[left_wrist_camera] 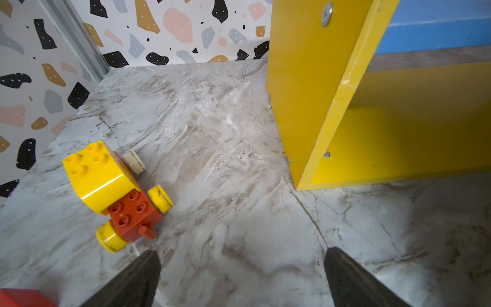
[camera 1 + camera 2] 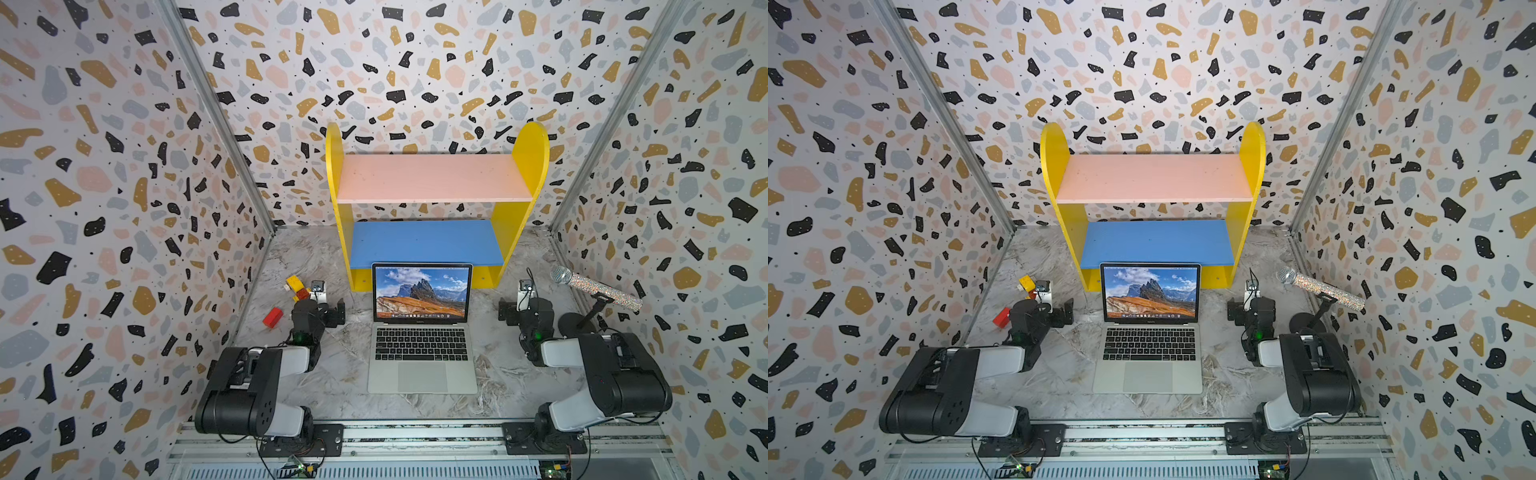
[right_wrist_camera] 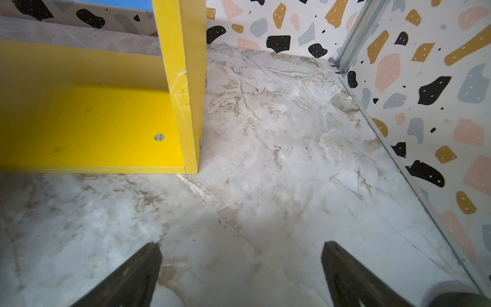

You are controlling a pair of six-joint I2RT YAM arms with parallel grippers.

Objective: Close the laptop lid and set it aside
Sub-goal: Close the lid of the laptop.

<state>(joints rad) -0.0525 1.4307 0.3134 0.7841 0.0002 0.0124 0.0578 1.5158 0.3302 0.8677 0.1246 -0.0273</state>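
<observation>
Left wrist view: left hand (image 1: 241,251) gaped wide, empty, above bare bench (image 1: 225,133) beside toy blocks (image 1: 106,180).
Laptop (image 2: 422,361): sat mid-bench before the shelf (image 2: 428,243); lid (image 2: 422,293) upright, so closing seemingly not begun; its back hidden.
Right hand (image 3: 242,244): likewise spread, empty, parked clear, presumably leaving lid access; laptop outside its camera.

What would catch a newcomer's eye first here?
The open laptop at the centre of the table, its lid raised and showing a mountain landscape. Behind it stands a yellow shelf with pink and blue boards; a glittery microphone on a stand sits on the robot's right, toy bricks on its left.
</observation>
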